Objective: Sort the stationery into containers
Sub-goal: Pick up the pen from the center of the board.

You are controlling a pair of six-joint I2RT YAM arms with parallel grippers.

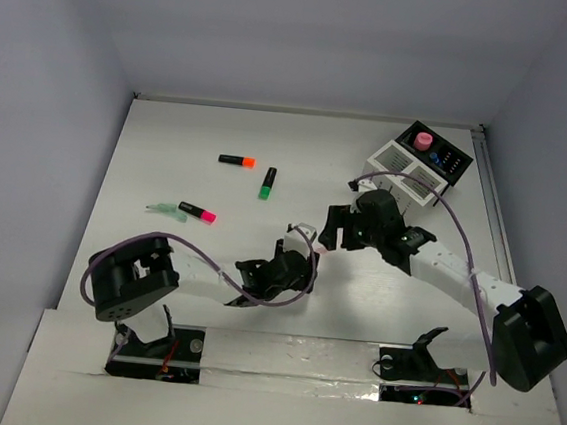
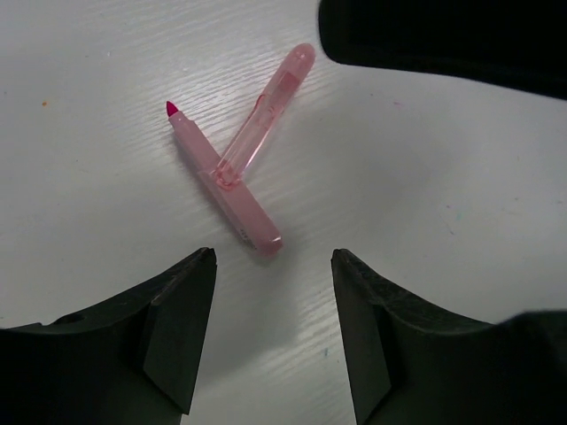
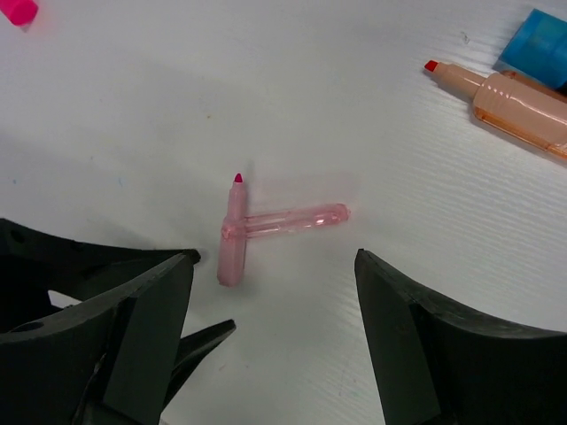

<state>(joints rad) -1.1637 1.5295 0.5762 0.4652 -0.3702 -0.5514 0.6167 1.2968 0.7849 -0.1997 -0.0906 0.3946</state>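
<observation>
the left gripper (image 2: 273, 258) hung half open and closing, the right gripper (image 3: 275, 258) wide open, both empty over mid-table, noses close together, likely because each was lined up on the same pen (image 2: 226, 181); the containers (image 1: 400, 170) sat far right, well apart from it, so a carry lay ahead; three highlighters (image 1: 236, 160) lay loose far left, not yet sorted; the pen lay flat, its clear cap (image 2: 266, 111) stuck crosswise on the barrel; white walls (image 1: 311, 34) boxed in a white, faintly grained table (image 1: 170, 141).
</observation>
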